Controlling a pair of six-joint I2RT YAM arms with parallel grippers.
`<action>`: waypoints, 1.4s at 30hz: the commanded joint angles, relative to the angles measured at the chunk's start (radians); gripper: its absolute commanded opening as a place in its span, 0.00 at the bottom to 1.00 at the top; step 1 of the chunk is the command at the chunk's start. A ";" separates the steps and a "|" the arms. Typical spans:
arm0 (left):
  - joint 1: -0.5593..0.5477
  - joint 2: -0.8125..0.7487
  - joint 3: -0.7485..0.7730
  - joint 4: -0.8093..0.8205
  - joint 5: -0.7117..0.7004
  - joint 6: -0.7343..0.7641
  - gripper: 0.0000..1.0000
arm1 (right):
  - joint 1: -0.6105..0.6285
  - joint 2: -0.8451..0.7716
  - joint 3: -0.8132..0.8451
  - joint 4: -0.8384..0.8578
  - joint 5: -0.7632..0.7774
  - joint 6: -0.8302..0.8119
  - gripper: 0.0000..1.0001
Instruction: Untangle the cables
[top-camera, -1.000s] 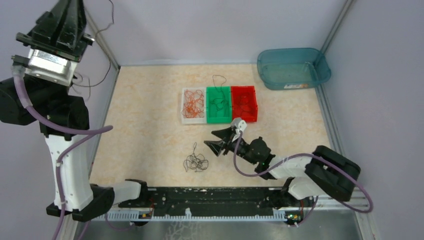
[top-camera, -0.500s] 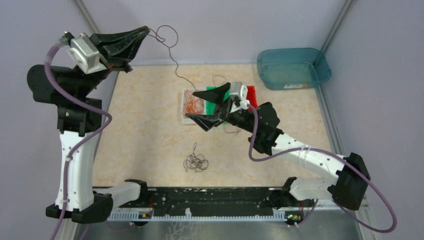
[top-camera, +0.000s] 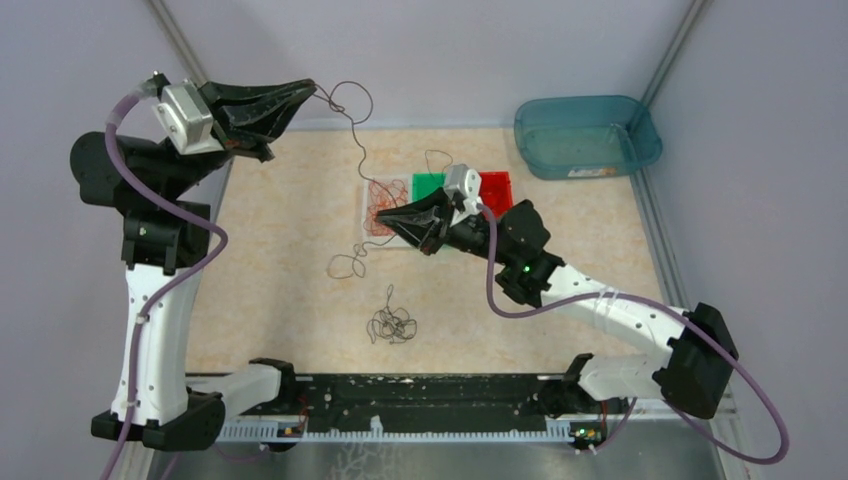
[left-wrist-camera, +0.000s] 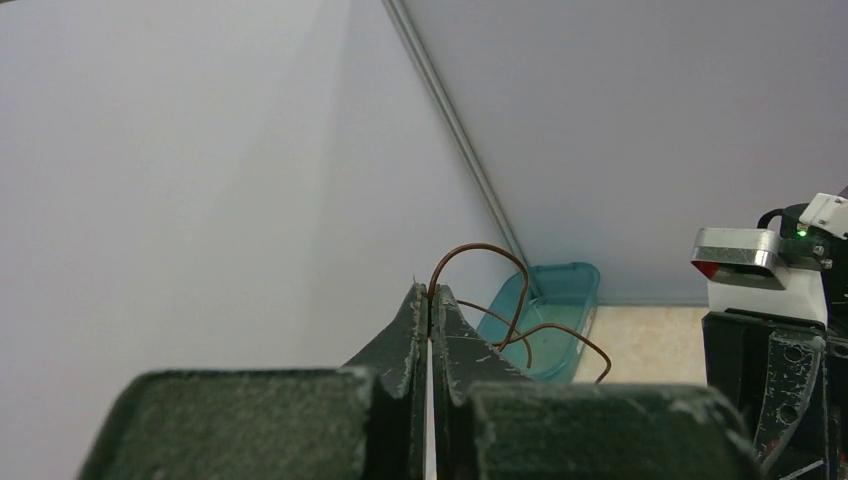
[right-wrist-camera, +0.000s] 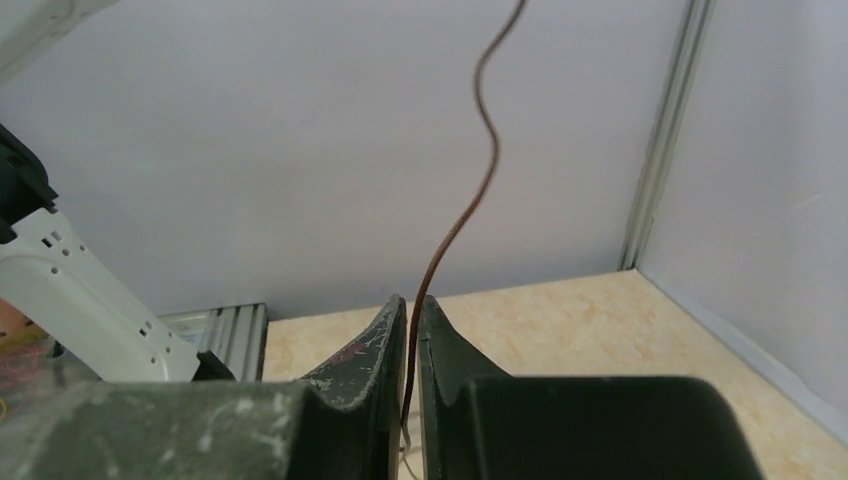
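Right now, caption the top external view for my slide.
Left pincer and right pincer each pinch one dark cable strung between them; a tangle lies on the table.

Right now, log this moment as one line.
left gripper: shut on cable, raised | right gripper: shut on same cable, lower | tail: loops on table | tangle: loose on table

The left claw pinches a brown cable before a teal bin.
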 joint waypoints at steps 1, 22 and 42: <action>-0.003 -0.019 -0.003 0.023 0.026 -0.010 0.00 | -0.015 -0.051 -0.008 0.005 0.018 -0.007 0.08; -0.201 0.018 -0.242 -0.641 0.176 0.246 0.98 | -0.269 -0.063 0.081 0.045 0.261 0.049 0.00; -0.204 -0.071 -0.391 -0.795 -0.057 0.388 1.00 | -0.466 -0.052 0.027 -0.010 0.332 -0.173 0.00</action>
